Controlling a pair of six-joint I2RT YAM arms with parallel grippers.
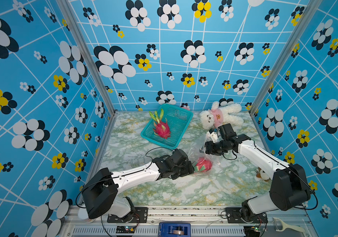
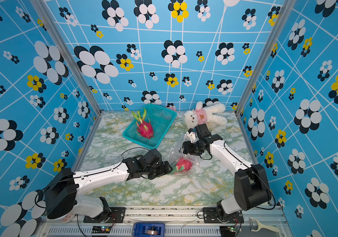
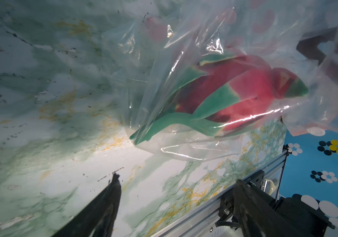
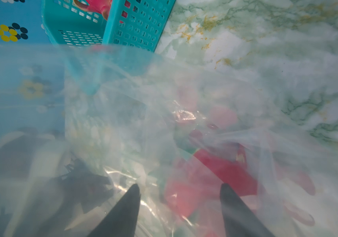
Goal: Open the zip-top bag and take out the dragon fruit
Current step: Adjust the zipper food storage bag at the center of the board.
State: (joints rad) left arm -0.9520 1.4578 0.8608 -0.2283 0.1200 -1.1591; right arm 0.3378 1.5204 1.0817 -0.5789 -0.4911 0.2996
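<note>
The clear zip-top bag (image 1: 197,146) (image 2: 174,152) lies crumpled mid-table, and its upper part rises toward my right gripper (image 1: 203,150). Through the film shows a pink dragon fruit (image 1: 204,164) (image 3: 246,94) with green scales. The bag's pink strip and white slider (image 3: 316,131) appear past the fruit in the left wrist view. My left gripper (image 1: 191,168) (image 3: 177,179) stands wide open just left of the bag, with bare table between its fingers. In the right wrist view my right gripper (image 4: 180,185) has its jaws apart, with bag film blurring everything round them.
A teal basket (image 1: 181,121) at the back holds a second dragon fruit (image 1: 161,128). Back right lies a white teddy bear (image 1: 219,117) in a pink shirt. A small toy (image 1: 262,174) sits by the right arm. A peeler (image 1: 287,225) rests on the front rail.
</note>
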